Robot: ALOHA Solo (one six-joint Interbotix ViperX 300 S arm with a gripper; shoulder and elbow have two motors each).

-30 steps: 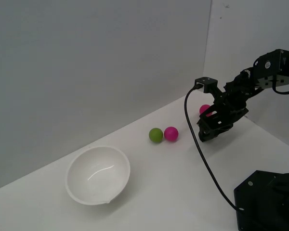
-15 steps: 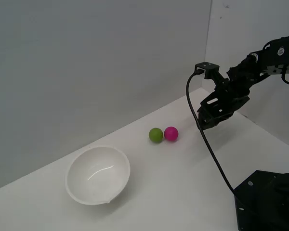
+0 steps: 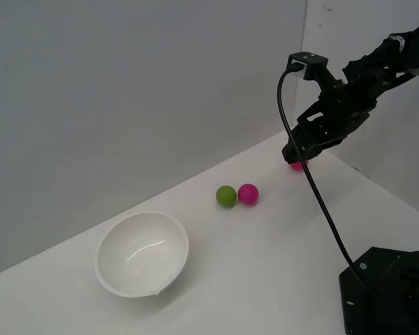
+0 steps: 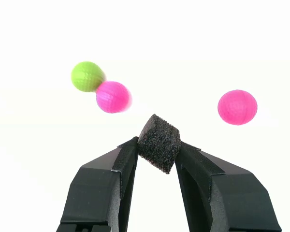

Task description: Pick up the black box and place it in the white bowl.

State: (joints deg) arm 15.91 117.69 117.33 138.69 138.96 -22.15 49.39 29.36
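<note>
Can't really make out the black box [image 4: 159, 142] in the exterior view, lost against the dark end effector [image 3: 302, 153], which also half covers a pink ball [image 3: 296, 165] behind it. Wrist view sorts it out: end effector [image 4: 157, 151] clamped on the box, pinched between both fingertips, up off the worktop [image 3: 265, 258]. White bowl [image 3: 142, 255] sitting well apart, toward the exterior view's left, past the touching green ball [image 3: 226, 196] and pink ball [image 3: 248, 193].
</note>
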